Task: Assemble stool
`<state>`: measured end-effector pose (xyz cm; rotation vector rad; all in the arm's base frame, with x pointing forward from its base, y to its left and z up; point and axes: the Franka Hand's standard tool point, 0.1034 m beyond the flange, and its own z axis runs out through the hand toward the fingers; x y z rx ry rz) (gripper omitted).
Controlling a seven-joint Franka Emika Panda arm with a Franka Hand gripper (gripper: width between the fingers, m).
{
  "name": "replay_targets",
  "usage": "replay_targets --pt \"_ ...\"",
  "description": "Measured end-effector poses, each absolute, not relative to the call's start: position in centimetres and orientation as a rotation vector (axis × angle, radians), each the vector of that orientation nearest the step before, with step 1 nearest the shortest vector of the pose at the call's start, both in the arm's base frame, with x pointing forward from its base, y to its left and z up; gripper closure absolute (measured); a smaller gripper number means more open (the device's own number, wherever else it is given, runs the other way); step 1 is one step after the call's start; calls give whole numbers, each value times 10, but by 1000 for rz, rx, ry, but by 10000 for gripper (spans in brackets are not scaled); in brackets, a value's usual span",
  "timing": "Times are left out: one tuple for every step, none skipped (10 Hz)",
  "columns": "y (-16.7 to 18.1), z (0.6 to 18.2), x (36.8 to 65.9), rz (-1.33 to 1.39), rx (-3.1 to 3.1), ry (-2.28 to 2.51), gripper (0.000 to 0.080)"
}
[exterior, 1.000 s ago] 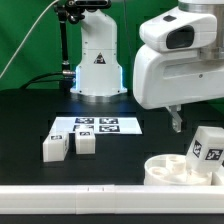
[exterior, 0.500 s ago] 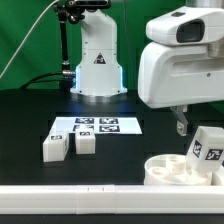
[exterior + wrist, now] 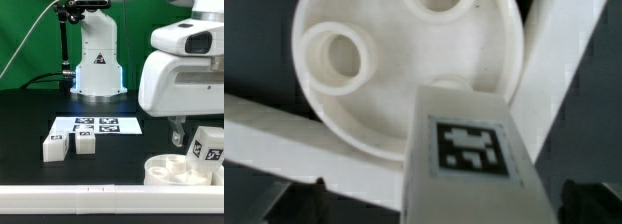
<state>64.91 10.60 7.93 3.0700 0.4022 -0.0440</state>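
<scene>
The round white seat point(image 3: 176, 171) lies at the exterior view's lower right, against the white border rail point(image 3: 90, 201). One white tagged leg point(image 3: 207, 147) stands at the seat's far right side. My gripper point(image 3: 180, 134) hangs over that leg. In the wrist view the seat point(image 3: 393, 60) shows its round holes, and the tagged leg point(image 3: 470, 165) stands between my dark fingers point(image 3: 303, 203). My gripper point(image 3: 452, 208) is open, with a gap on each side of the leg. Two more legs point(image 3: 55, 148) point(image 3: 86, 143) lie on the left.
The marker board point(image 3: 97, 126) lies on the black table behind the two loose legs. The arm's base point(image 3: 98, 65) stands at the back. The border rail point(image 3: 295, 135) runs close past the seat in the wrist view.
My arm has lowered, bringing the fingers closer to the leg on the seat. The parts have not moved.
</scene>
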Motion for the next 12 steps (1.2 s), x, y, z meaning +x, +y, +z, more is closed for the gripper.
replay_targets --pt "105 78 647 -50 3070 401 151" --pt "107 80 648 -46 3072 400 151" --pt "109 82 649 -43 3074 401 151" --pt "111 84 651 -37 3076 403 168" --pt "112 86 652 -38 3076 405 168" --pt "112 88 653 -34 3076 405 336" --pt "112 88 653 -32 3076 405 336" --pt "111 88 653 -31 3076 411 460" --pt "110 88 654 -22 3074 433 460" --pt "110 88 654 -22 3075 419 460" --pt "110 88 654 -22 3078 401 460" --pt "110 88 654 -22 3078 401 460"
